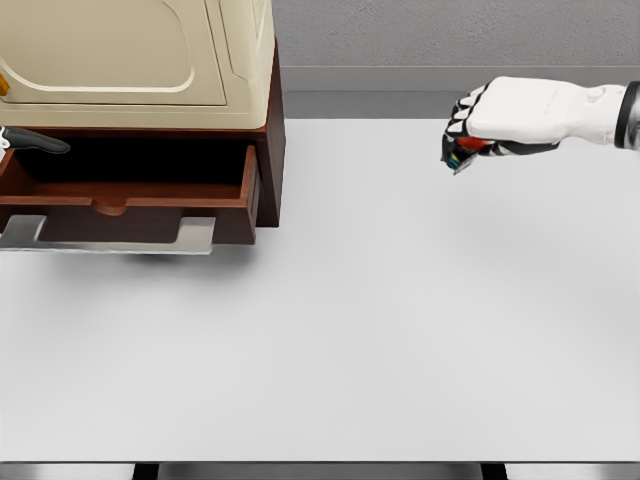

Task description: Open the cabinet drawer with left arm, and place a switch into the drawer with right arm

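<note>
The brown cabinet (272,130) stands at the table's back left, with a cream appliance (130,50) on top. Its drawer (125,212) is pulled out toward me, and the inside is dark and shows nothing in it. A grey metal handle (110,238) runs along the drawer front. Only a small dark and white tip of my left hand (30,142) shows at the left edge, over the drawer's back left corner. My right hand (458,140) hovers above the table at the upper right, shut on a small switch (466,147) with red and blue parts, well right of the drawer.
The white table (340,340) spreads wide between the drawer and my right hand. A grey wall (450,40) runs behind it. The table's front edge lies near the bottom of the view.
</note>
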`<state>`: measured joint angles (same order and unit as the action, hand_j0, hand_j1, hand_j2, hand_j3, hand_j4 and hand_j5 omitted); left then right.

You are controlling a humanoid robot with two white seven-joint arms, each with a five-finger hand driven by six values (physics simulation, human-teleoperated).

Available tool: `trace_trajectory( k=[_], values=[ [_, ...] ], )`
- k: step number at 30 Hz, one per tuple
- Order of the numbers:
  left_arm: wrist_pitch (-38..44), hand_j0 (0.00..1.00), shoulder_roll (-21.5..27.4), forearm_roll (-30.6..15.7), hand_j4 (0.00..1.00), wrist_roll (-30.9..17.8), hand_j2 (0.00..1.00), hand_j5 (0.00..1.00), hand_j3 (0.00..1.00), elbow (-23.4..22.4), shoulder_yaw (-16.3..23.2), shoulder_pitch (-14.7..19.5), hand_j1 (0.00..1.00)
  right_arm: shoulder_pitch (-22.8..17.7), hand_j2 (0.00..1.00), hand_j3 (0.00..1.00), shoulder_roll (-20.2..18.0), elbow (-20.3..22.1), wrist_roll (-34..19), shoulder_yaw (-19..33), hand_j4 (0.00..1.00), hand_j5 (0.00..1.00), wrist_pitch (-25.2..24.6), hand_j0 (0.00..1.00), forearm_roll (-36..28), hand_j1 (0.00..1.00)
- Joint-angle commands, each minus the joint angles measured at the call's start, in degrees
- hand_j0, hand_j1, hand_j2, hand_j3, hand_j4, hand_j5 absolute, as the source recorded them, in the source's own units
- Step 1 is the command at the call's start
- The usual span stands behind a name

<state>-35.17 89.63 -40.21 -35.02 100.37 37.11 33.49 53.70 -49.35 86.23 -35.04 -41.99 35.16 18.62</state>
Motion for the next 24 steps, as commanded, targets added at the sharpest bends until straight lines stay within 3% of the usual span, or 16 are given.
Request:
trace_trajectory(
  k=[1, 13, 24],
  values=[
    [0.17, 1.00, 0.02, -0.48, 1.00, 0.02, 1.00, 1.00, 1.00, 0.00, -0.02, 0.00, 1.00, 0.09, 0.54, 0.54, 1.63, 0.08, 0.04, -1.69, 0.54, 0.54, -0.16, 0.54, -0.33, 0.54],
    [0.17, 1.00, -0.16, -0.57, 1.00, 0.02, 1.00, 1.00, 1.00, 0.17, -0.02, -0.09, 1.00, 6.24, 0.56, 0.56, 7.60, 0.17, 0.04, -6.18, 0.56, 0.56, -0.16, 0.56, -0.33, 0.56],
    [0.17, 1.00, -0.16, -0.74, 1.00, 0.02, 1.00, 1.00, 1.00, 0.17, -0.02, 0.00, 1.00, 10.02, 0.56, 0.56, 10.94, 3.51, 0.04, -9.52, 0.56, 0.56, -0.16, 0.56, -2.18, 0.56]
  ],
)
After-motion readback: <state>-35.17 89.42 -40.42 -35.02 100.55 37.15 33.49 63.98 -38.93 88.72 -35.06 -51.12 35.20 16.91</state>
